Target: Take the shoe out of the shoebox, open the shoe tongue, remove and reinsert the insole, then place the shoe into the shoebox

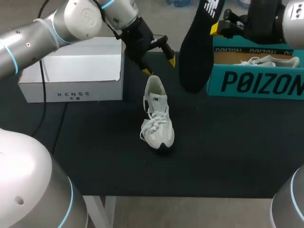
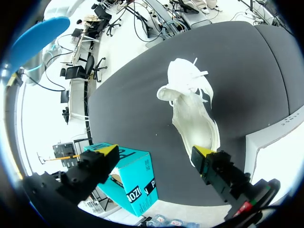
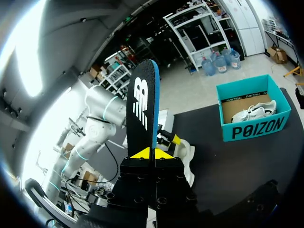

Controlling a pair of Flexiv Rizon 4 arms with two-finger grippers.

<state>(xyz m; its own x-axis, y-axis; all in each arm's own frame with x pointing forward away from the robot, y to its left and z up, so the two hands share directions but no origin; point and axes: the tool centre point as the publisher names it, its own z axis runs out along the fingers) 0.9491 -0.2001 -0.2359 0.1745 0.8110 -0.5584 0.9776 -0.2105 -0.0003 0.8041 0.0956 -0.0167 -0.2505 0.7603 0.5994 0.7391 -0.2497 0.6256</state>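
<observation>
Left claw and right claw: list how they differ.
Left claw is open and empty; right claw is shut on the black insole. Left claw sits low by the heel of the white shoe; right claw is raised near the teal box. Both have yellow tips.

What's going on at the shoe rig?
The right gripper is shut on the insole, holding it up in the air beside the teal box. The left gripper is open by the heel of the white shoe, which stands on the table. A second shoe lies in the teal box.
</observation>
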